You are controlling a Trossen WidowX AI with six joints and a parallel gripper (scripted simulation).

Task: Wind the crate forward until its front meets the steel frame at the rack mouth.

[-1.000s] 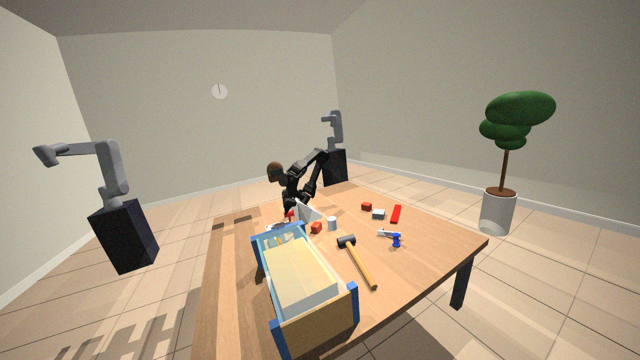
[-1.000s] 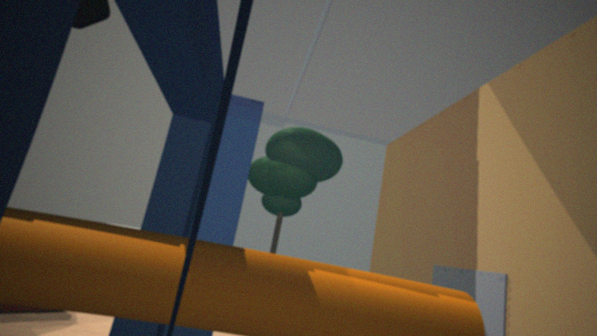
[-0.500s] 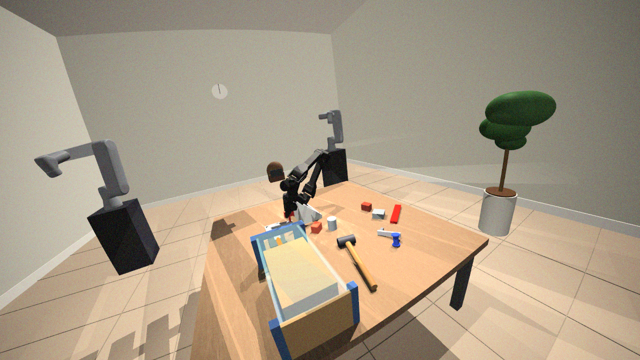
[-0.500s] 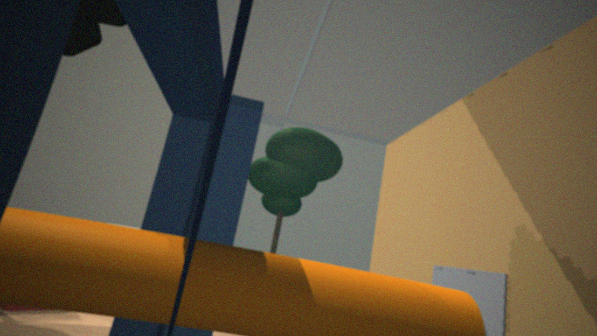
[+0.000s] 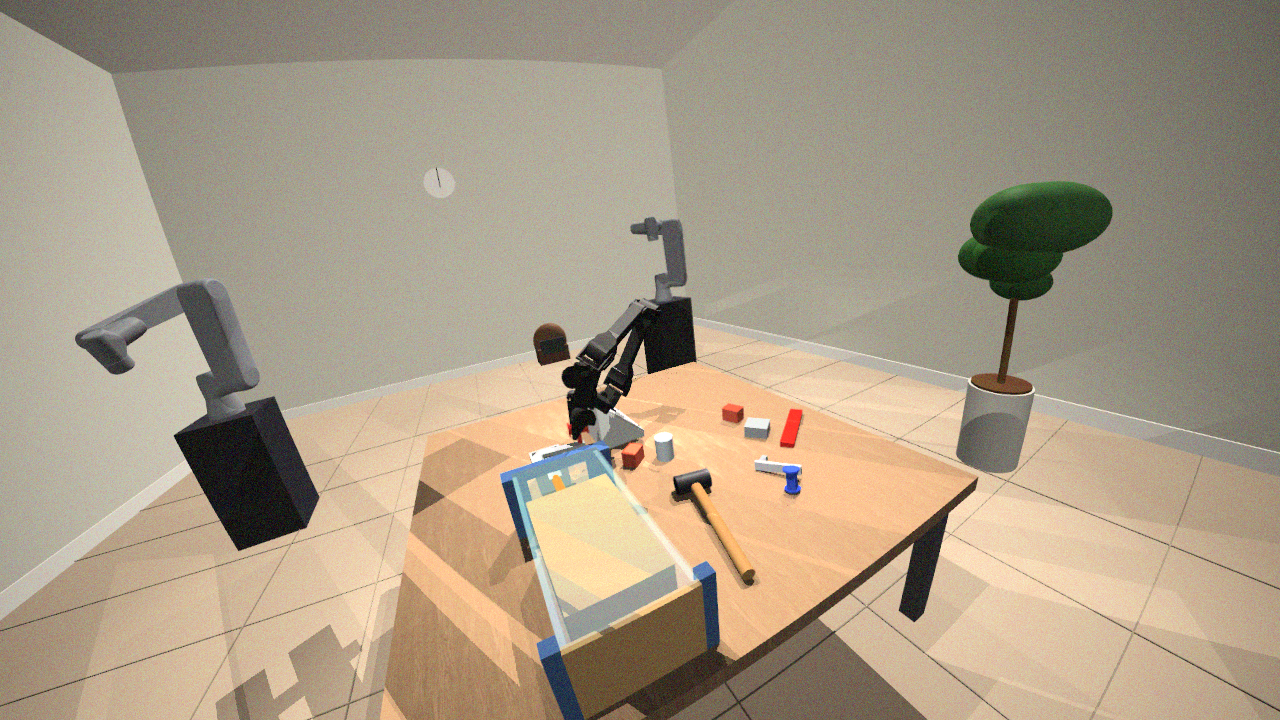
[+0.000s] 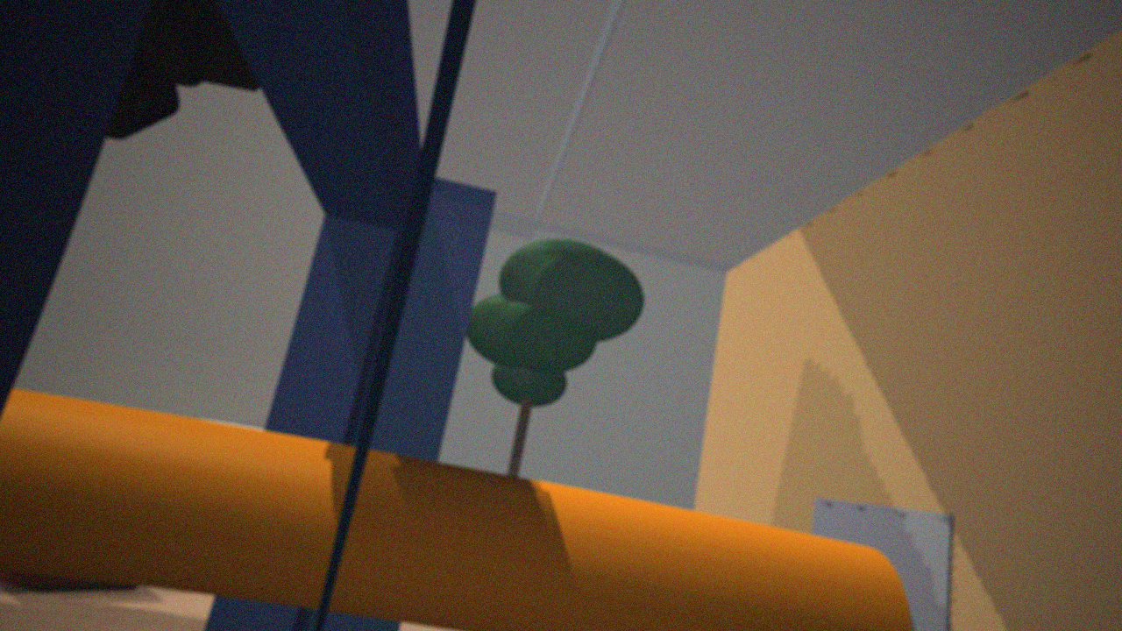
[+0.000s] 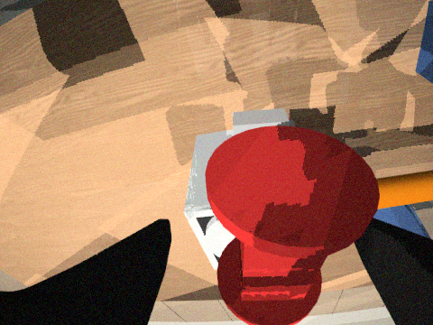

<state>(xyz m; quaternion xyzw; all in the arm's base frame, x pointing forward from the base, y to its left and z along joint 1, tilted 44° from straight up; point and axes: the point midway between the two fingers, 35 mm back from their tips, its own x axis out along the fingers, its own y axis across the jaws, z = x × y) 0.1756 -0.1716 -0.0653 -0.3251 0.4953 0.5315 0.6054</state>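
The tan crate (image 5: 595, 528) sits in the clear-panelled cubby; it looks flat. The blue frame (image 5: 556, 462) (image 7: 424, 54) stands at the cubby's winch end. The orange strap (image 5: 557, 481) (image 6: 628, 564) (image 7: 406, 190) runs between winch and crate. A gap shows between the crate and the frame. The pale winch (image 5: 547, 453) (image 7: 208, 178) is partly hidden behind a red spool-shaped grip (image 5: 571, 429) (image 7: 262, 181), which stands above it in the wrist view. My gripper (image 5: 579, 434) (image 7: 267, 221) is open, its fingers on either side of the red grip, with gaps. The key and hole are hidden.
A white wedge (image 5: 619, 430), a red block (image 5: 632, 455) and a white cylinder (image 5: 663, 446) stand close beside the winch area. A mallet (image 5: 723, 532) lies beside the cubby. A white bar (image 5: 776, 465) with a blue spool (image 5: 792, 480) and a red bar (image 5: 791, 428) lie farther right.
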